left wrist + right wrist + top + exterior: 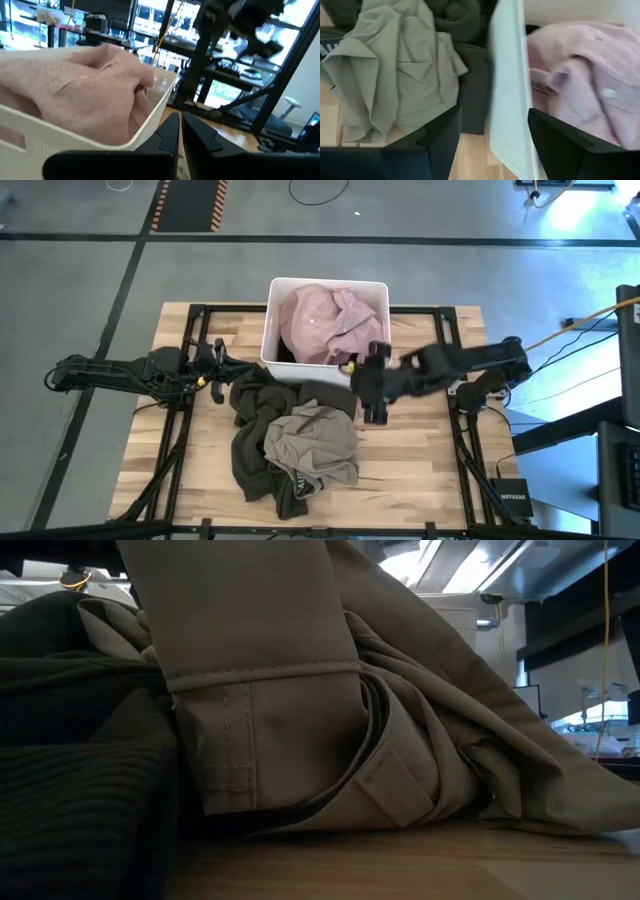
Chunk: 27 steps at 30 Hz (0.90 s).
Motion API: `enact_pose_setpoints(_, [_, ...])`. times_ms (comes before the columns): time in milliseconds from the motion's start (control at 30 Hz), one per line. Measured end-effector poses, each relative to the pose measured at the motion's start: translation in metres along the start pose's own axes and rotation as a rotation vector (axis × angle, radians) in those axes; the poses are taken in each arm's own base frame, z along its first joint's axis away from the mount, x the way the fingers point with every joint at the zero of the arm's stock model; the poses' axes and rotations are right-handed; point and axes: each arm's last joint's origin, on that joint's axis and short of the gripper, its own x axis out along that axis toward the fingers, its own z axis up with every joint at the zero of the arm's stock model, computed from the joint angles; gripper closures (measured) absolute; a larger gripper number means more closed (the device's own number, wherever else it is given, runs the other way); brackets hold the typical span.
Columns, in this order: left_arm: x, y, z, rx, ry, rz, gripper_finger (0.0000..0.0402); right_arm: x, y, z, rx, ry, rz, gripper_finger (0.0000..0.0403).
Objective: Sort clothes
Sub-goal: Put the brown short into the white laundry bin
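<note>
The pale pink shirt [325,325] lies heaped in the white bin [375,292] at the far middle of the table [420,460]. The right tool [372,392] hovers just beside the bin's near right corner, fingers spread wide and holding nothing (the bin wall sits between them in its wrist view). The olive-grey garment [312,445] rests on a dark garment [262,395] in front of the bin, near that tool. The left tool [212,370], fingers nearly together and empty, waits at the bin's left
</note>
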Motion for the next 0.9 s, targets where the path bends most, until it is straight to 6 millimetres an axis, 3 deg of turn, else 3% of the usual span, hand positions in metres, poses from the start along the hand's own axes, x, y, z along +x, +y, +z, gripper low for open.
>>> enact_pose_setpoints(167, [0.0, -0.001, 0.002, 0.018, -0.024, -0.006, 0.0386, 0.029, 0.049, -0.009, -0.057, -0.079, 0.041, 0.0157])
enact_pose_setpoints(367, [0.0, -0.001, 0.002, 0.018, -0.021, -0.005, 0.0386, 0.078, 0.102, -0.031, -0.11, -0.244, 0.128, 0.0157])
enact_pose_setpoints(600, [0.0, 0.0, 0.002, -0.006, -0.019, -0.005, 0.0386, 0.126, 0.113, -0.048, -0.028, -0.42, 0.162, 0.0157])
enact_pose_setpoints(667, [0.0, 0.0, 0.002, -0.006, -0.019, -0.005, 0.0386, 0.132, 0.116, -0.05, -0.011, -0.456, 0.206, 0.0157])
enact_pose_setpoints(900, [0.001, 0.0, 0.001, -0.003, -0.01, -0.002, 0.0386, 0.155, 0.14, -0.037, -0.011, -0.487, 0.361, 0.0157])
